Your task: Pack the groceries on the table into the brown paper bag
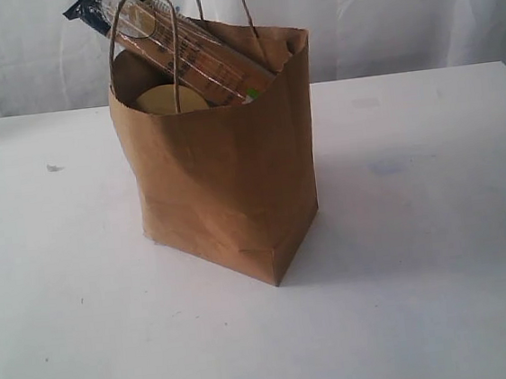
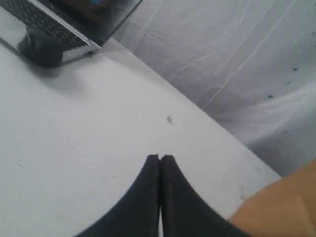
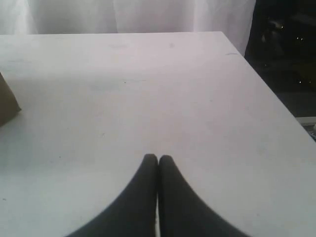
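Note:
The brown paper bag (image 1: 225, 183) stands upright mid-table in the exterior view. The long spaghetti pack (image 1: 179, 43) leans out of its mouth, dark blue end up at the left. A gold jar lid (image 1: 169, 100) shows just inside the rim. The other groceries are hidden. Neither arm appears in the exterior view. My left gripper (image 2: 160, 157) is shut and empty above the white table (image 2: 74, 148), with a corner of the bag (image 2: 281, 207) beside it. My right gripper (image 3: 158, 157) is shut and empty over the table (image 3: 148, 89); a bag corner (image 3: 7, 104) shows at the frame's edge.
A laptop (image 2: 54, 22) sits at the table's far corner in the left wrist view. White cloth hangs behind the table (image 1: 397, 11). The table's edge and a dark drop-off (image 3: 281, 59) lie near the right gripper.

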{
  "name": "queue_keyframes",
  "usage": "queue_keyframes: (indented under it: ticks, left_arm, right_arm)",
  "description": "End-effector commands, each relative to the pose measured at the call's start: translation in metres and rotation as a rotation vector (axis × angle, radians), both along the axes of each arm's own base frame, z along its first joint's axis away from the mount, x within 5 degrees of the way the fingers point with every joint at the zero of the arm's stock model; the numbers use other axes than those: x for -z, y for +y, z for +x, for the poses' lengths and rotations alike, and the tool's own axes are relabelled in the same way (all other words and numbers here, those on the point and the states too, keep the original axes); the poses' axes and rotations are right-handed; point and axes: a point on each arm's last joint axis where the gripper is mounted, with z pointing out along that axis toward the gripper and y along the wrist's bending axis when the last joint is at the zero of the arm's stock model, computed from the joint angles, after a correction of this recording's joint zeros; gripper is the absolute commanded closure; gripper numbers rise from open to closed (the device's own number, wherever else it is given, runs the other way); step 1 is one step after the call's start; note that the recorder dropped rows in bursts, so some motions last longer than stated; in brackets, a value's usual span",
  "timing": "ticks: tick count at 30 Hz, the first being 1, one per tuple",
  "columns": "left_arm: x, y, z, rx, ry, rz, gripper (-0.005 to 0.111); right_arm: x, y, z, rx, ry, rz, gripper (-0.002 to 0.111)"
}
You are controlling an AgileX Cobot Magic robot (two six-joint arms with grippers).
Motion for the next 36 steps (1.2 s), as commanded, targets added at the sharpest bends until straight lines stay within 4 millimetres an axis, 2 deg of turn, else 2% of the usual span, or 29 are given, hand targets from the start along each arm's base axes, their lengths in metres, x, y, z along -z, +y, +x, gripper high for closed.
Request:
queue_keyframes:
  ticks: [1, 4, 7, 9, 12, 14, 17, 19, 21, 22, 24, 25, 26, 28, 32, 36]
  left_arm:
    - [-0.025, -0.005, -0.004, 0.052, -0.053, -0.014, 0.107]
    - [-0.012, -0.008, -0.007, 0.111, 0.147, 0.172, 0.107]
    - [0.021, -0.012, -0.017, 0.194, 0.460, 0.167, 0.107]
    - [0.035, -0.015, -0.021, 0.231, 0.561, 0.116, 0.107]
    - [0.034, -0.015, -0.015, 0.242, 0.472, 0.184, 0.107]
    - [0.022, -0.012, -0.009, 0.222, 0.340, 0.310, 0.107]
    - [-0.007, -0.006, -0.002, 0.126, 0.074, 0.467, 0.107]
    - [-0.021, -0.003, -0.001, 0.070, -0.039, 0.685, 0.107]
    - [-0.018, -0.003, -0.001, 0.092, 0.016, 0.863, 0.107]
    - [-0.012, -0.003, -0.002, 0.131, 0.085, 0.890, 0.107]
    - [0.005, -0.005, -0.004, 0.212, 0.231, 0.804, 0.107]
    - [0.025, -0.007, -0.007, 0.257, 0.348, 0.650, 0.107]
    - [0.034, -0.008, -0.009, 0.270, 0.397, 0.591, 0.107]
    - [0.035, -0.008, -0.008, 0.269, 0.387, 0.591, 0.107]
    - [0.035, -0.007, -0.008, 0.325, 0.409, 0.830, 0.107]
    - [0.035, -0.007, -0.008, 0.329, 0.409, 0.844, 0.107]
  right_arm:
    - [-0.001, 0.000, 0.000, 0.001, -0.010, -0.005, 0.108]
    - [-0.001, 0.000, 0.000, 0.001, -0.010, -0.005, 0.108]
    - [-0.001, 0.000, 0.000, 0.001, -0.010, -0.005, 0.108]
    - [-0.001, 0.000, 0.000, 0.001, -0.010, -0.005, 0.108]
    - [-0.001, 0.000, 0.000, 0.001, -0.010, -0.005, 0.108]
    - [-0.001, 0.000, 0.000, 0.001, -0.010, -0.005, 0.108]
    - [-0.001, 0.000, 0.000, 0.001, -0.010, -0.005, 0.108]
    - [-0.001, 0.000, 0.000, 0.001, -0.010, -0.005, 0.108]
    - [-0.001, 0.000, 0.000, 0.001, -0.010, -0.005, 0.108]
    - [-0.001, 0.000, 0.000, 0.001, -0.010, -0.005, 0.108]
    - [-0.001, 0.000, 0.000, 0.001, -0.010, -0.005, 0.108]
    - [-0.001, 0.000, 0.000, 0.001, -0.010, -0.005, 0.108]
    - [-0.001, 0.000, 0.000, 0.001, -0.010, -0.005, 0.108]
    - [-0.001, 0.000, 0.000, 0.001, -0.010, -0.005, 0.108]
    - [-0.001, 0.000, 0.000, 0.001, -0.010, -0.005, 0.108]
    - [-0.001, 0.000, 0.000, 0.001, -0.010, -0.005, 0.108]
